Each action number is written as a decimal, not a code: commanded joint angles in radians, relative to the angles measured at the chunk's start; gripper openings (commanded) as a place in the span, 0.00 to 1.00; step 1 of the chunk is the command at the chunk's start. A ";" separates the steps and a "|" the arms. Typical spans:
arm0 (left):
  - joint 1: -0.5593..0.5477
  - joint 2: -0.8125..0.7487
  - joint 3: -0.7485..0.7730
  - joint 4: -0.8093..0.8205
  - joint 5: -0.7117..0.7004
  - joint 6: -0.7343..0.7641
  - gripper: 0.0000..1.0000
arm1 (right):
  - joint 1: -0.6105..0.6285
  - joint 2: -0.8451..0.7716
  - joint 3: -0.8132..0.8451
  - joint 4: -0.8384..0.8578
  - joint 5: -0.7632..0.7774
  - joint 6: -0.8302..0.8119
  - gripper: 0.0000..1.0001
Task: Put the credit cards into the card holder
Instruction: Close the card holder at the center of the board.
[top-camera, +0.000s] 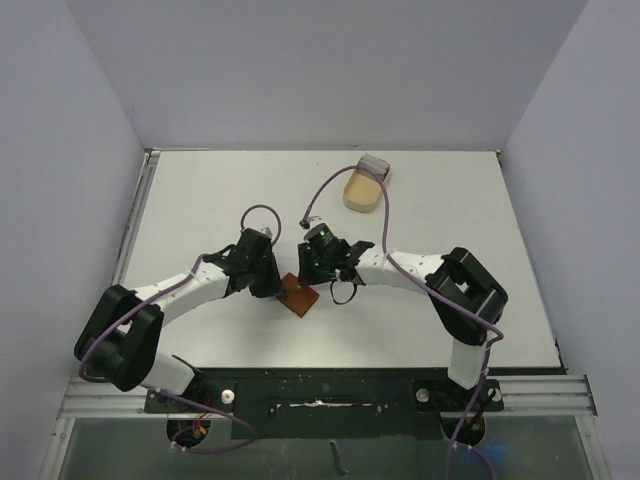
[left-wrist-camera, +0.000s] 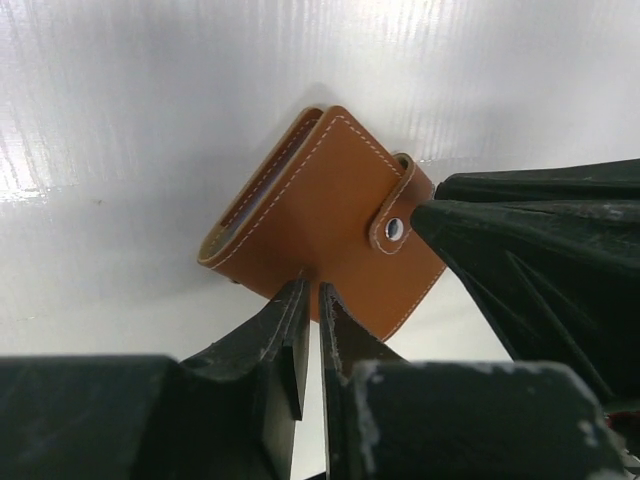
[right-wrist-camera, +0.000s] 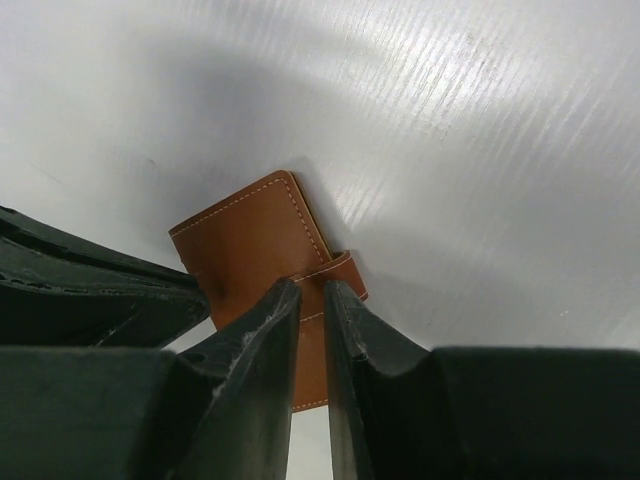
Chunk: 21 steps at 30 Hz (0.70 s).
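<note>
The card holder (top-camera: 300, 297) is a closed reddish-brown wallet lying flat on the table, its strap snapped. It also shows in the left wrist view (left-wrist-camera: 330, 200) and the right wrist view (right-wrist-camera: 250, 240). My left gripper (top-camera: 276, 290) (left-wrist-camera: 310, 285) has its jaws nearly together, with the tips resting on the wallet's near edge. My right gripper (top-camera: 316, 283) (right-wrist-camera: 312, 285) is also nearly closed, with its tips on the wallet at the strap (right-wrist-camera: 340, 268). Pale grey credit cards (top-camera: 374, 164) lie at the far end of the tan tray. Neither gripper holds a card.
A tan oval tray (top-camera: 360, 192) stands at the back centre of the white table (top-camera: 200, 190). The two arms meet over the wallet near the front middle. Grey walls close in the table on three sides.
</note>
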 joint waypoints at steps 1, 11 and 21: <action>0.019 -0.023 -0.018 0.072 0.025 -0.007 0.08 | 0.020 0.022 0.043 -0.011 -0.010 -0.038 0.18; 0.028 0.023 -0.039 0.099 0.030 -0.002 0.07 | 0.041 0.053 0.042 -0.015 -0.040 -0.044 0.15; 0.031 0.041 -0.043 0.101 0.020 -0.003 0.07 | 0.055 0.048 0.032 -0.017 -0.057 -0.055 0.15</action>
